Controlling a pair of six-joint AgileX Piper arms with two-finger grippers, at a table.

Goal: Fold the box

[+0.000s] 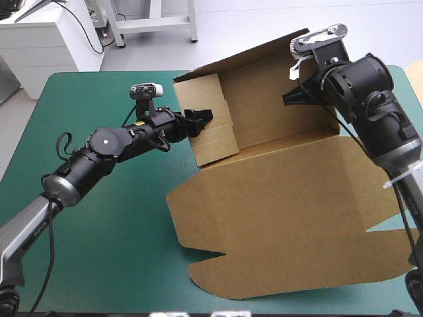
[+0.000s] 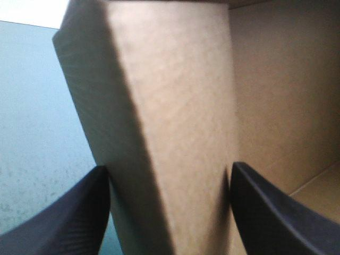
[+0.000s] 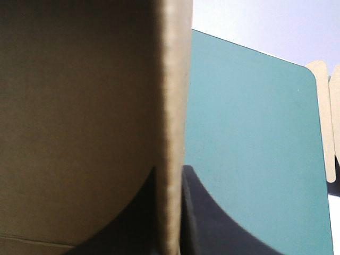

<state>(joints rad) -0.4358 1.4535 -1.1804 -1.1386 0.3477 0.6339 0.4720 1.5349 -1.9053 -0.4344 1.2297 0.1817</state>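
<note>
The brown box [image 1: 291, 198] lies in the right half of the teal-green table [image 1: 99, 264]. Its back and left walls are raised and its lid panel lies flat toward the near edge. My left gripper [image 1: 200, 119] reaches in from the left and is open. Its fingers stand apart on either side of the thick folded left wall [image 2: 175, 106], one outside and one inside, as the left gripper [image 2: 170, 167] shows in its wrist view. My right gripper [image 1: 295, 92] is high at the back right. The right gripper [image 3: 170, 170] is shut on the edge of an upright wall [image 3: 79, 106].
Pale board pieces [image 3: 330, 122] lie at the table's right edge [image 1: 416, 72]. Bare teal-green cover [image 2: 32, 117] stretches left of the box and under my left arm. The lid's notched flap [image 1: 211, 264] reaches close to the near edge.
</note>
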